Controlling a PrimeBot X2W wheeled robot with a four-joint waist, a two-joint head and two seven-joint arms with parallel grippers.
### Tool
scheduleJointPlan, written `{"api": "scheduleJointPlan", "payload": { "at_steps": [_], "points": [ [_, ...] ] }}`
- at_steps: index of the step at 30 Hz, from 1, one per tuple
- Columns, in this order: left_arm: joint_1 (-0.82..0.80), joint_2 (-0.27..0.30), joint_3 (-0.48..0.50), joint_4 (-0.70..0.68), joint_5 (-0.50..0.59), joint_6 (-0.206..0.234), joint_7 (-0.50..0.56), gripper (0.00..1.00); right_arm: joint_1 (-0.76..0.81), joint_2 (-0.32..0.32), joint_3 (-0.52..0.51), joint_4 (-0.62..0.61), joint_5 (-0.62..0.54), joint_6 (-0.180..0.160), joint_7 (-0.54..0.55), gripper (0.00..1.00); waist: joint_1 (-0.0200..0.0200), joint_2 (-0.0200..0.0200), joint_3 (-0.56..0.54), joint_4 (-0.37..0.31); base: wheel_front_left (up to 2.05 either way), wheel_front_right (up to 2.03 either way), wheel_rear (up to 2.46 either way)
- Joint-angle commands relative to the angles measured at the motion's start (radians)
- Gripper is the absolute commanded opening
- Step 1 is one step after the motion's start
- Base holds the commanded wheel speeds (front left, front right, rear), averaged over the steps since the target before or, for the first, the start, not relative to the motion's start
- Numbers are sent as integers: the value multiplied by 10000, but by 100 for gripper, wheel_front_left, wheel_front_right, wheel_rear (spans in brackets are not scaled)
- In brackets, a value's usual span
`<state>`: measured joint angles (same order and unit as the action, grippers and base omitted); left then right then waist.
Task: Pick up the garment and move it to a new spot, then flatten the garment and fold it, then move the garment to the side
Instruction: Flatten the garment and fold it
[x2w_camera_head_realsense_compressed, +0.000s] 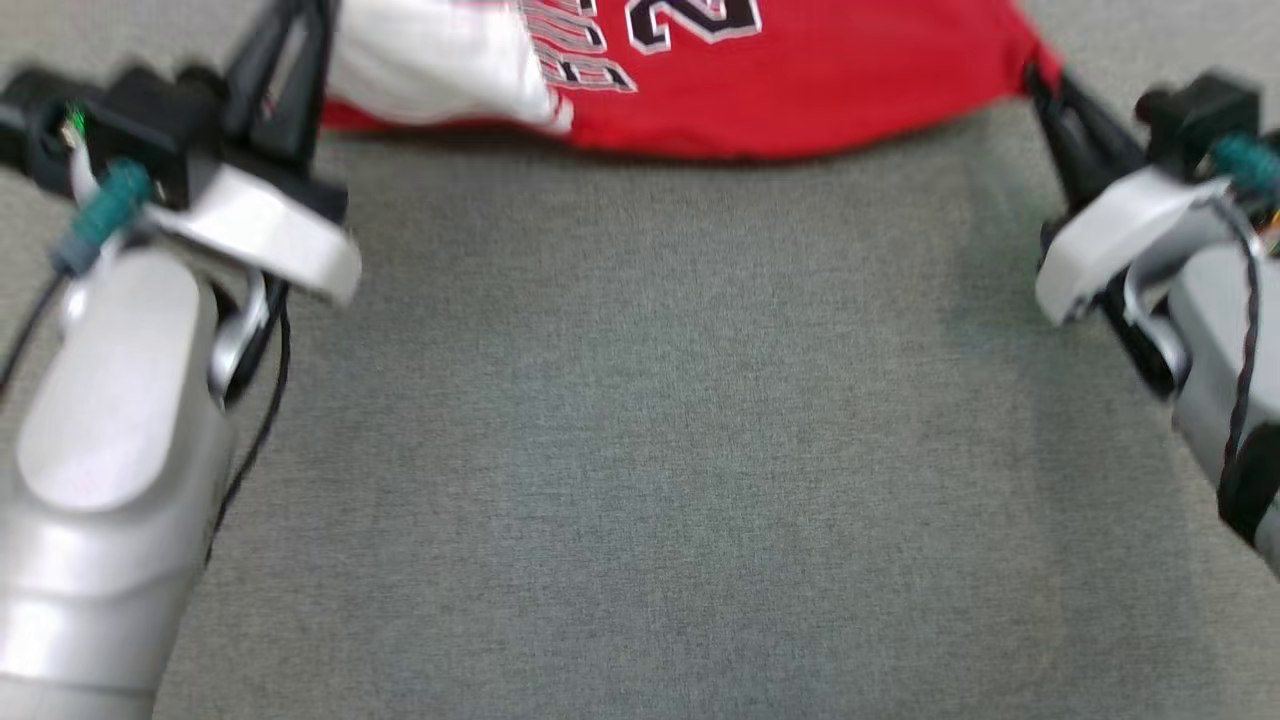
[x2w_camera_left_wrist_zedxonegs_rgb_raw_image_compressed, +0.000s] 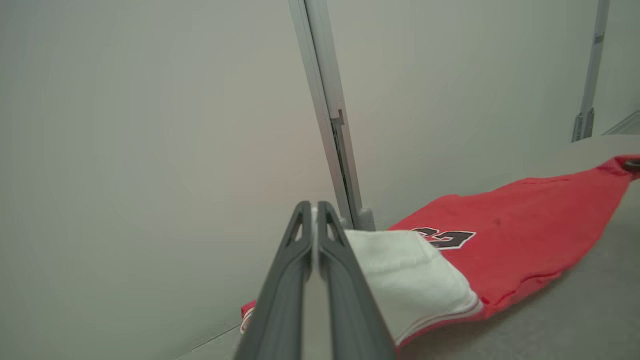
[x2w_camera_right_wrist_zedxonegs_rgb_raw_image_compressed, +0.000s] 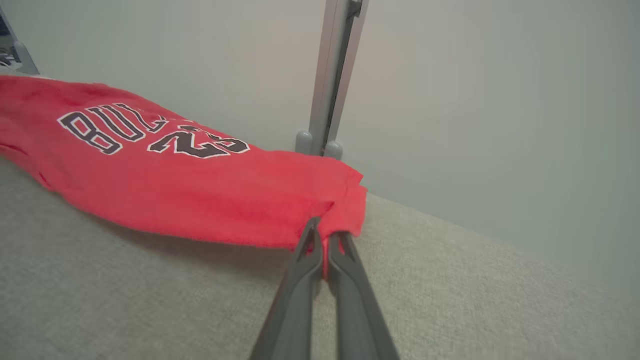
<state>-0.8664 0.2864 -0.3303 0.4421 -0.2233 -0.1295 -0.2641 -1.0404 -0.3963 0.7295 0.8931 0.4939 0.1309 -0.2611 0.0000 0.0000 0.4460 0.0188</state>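
The garment (x2w_camera_head_realsense_compressed: 800, 90) is a red jersey with black-and-white lettering and a white part at its left end. It hangs stretched between both grippers, just above the grey cloth surface at the top of the head view. My left gripper (x2w_camera_head_realsense_compressed: 290, 40) is shut on the white end (x2w_camera_left_wrist_zedxonegs_rgb_raw_image_compressed: 400, 280). My right gripper (x2w_camera_head_realsense_compressed: 1040, 85) is shut on the red corner (x2w_camera_right_wrist_zedxonegs_rgb_raw_image_compressed: 345, 210), with red cloth pinched between its fingers (x2w_camera_right_wrist_zedxonegs_rgb_raw_image_compressed: 325, 235). The jersey's middle (x2w_camera_right_wrist_zedxonegs_rgb_raw_image_compressed: 190, 180) sags toward the surface.
Grey fabric-covered table surface (x2w_camera_head_realsense_compressed: 640, 450) spreads out below the garment. A pale wall with an upright metal post (x2w_camera_left_wrist_zedxonegs_rgb_raw_image_compressed: 330, 125) stands just behind the table's far edge; a second post (x2w_camera_left_wrist_zedxonegs_rgb_raw_image_compressed: 590, 75) stands further off.
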Motion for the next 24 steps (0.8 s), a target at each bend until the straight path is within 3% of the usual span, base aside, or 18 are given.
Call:
{"api": "scheduleJointPlan", "payload": {
  "at_steps": [1, 12, 24],
  "points": [
    [530, 224, -226, 66, -132, -14, 4, 0, 342, -152, 371, 171, 314, -6, -32, 0, 0, 0, -738, 101, 0, 0, 0],
    [2289, 1116, -1520, 388, -784, -13, 4, 0, 1440, -590, 2482, 555, 1858, -6, 534, 0, 0, 0, -2216, 218, 0, 0, 0],
    [3767, 2263, -4031, 326, -2152, -14, 14, 0, 2416, -1573, 4768, -211, 3844, -6, 1483, 0, 0, 0, -3595, 382, 0, 0, 0]
  ]
}}
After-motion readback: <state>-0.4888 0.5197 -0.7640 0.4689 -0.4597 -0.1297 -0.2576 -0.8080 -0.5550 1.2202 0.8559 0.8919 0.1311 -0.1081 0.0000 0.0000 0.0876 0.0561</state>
